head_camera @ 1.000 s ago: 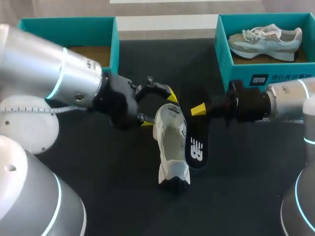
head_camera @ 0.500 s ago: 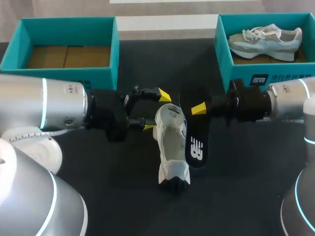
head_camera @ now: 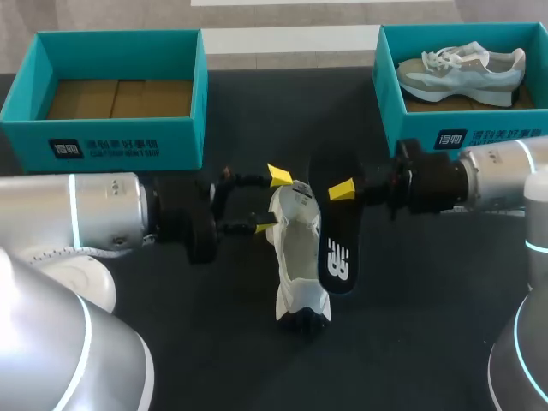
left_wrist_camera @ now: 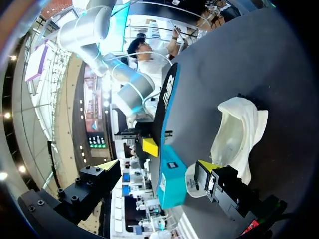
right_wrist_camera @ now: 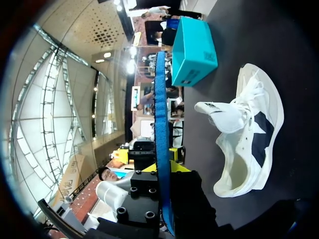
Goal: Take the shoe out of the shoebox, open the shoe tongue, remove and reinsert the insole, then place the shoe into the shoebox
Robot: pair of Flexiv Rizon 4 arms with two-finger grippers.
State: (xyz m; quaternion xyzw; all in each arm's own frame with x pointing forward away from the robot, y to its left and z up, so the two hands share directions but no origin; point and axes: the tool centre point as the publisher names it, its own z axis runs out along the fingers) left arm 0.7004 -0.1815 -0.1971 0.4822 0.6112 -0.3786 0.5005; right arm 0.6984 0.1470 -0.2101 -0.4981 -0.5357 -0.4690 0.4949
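The dark tabletop (head_camera: 411, 342) carries everything, and the white shoe (head_camera: 298, 257) at its middle serves as the mark for the rest. The left arm (head_camera: 77, 223) comes in from the shoe's left and the right arm (head_camera: 505, 175) from its right.

Far behind the shoe to the left stands a teal shoebox (head_camera: 120, 145) with only its brown cardboard floor showing. Far behind it to the right, a second shoebox (head_camera: 387, 94) holds another pale shoe (head_camera: 462, 73), which only the head view shows.

The dark insole (head_camera: 338, 244) is out of the shoe, just beside it on the right. From above its black face shows. The right wrist view instead shows the insole (right_wrist_camera: 159, 124) edge-on as a thin blue strip, with the shoe (right_wrist_camera: 254, 134) lying beside it, tongue (right_wrist_camera: 222, 112) lifted.

The right gripper (head_camera: 342, 190) shows one yellow tip from above. Its own camera shows the right gripper (right_wrist_camera: 164, 167) clamped on the insole from both sides.

The left gripper (head_camera: 272, 199) stands at the shoe's back end with its fingers spread wide and grasps nothing. Its wrist view shows the left gripper (left_wrist_camera: 158, 166) with one tip in the air above the shoe, and looks into the hollow of the shoe (left_wrist_camera: 238, 132).
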